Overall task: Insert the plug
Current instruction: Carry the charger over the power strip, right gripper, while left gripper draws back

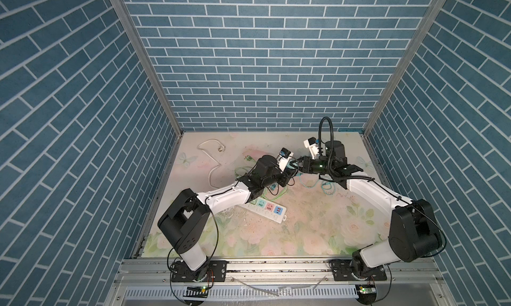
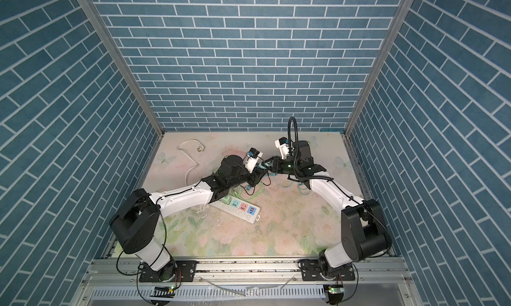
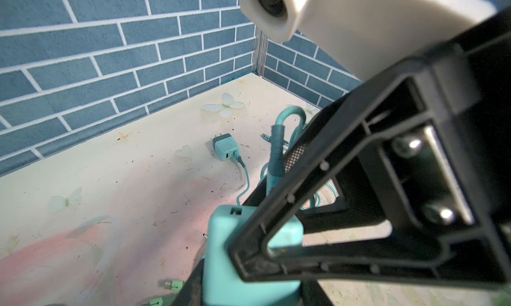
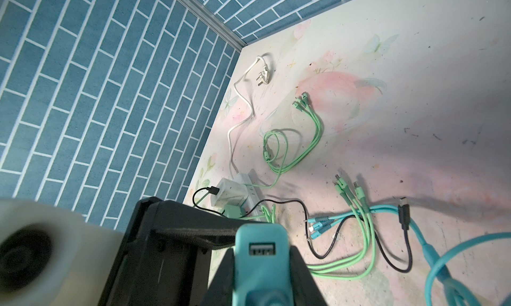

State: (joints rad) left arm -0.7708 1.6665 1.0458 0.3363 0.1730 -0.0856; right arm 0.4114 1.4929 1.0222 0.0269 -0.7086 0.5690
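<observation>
Teal charger (image 4: 258, 252) shows at the bottom centre of the right wrist view, lifted clear of the table (image 1: 304, 230), with one USB port bare and facing the lens.

- Left fingers (image 4: 179, 230): clamped on the charger body.
- Right fingers (image 4: 221, 277): closed on the charger body too, one pad on each side.
- A teal cable (image 4: 427, 249) lies looped on the table below.
- In both top views the two sets of fingers meet tip to tip, at about 1 o'clock from the power strip (image 1: 266, 210).

Step, as I read it: handing the charger from left to right in mid-air. The right finger frame hides how deep the plug sits, so I cannot tell.

Next move calls for the left fingers to open and leave the charger to the right ones.
</observation>
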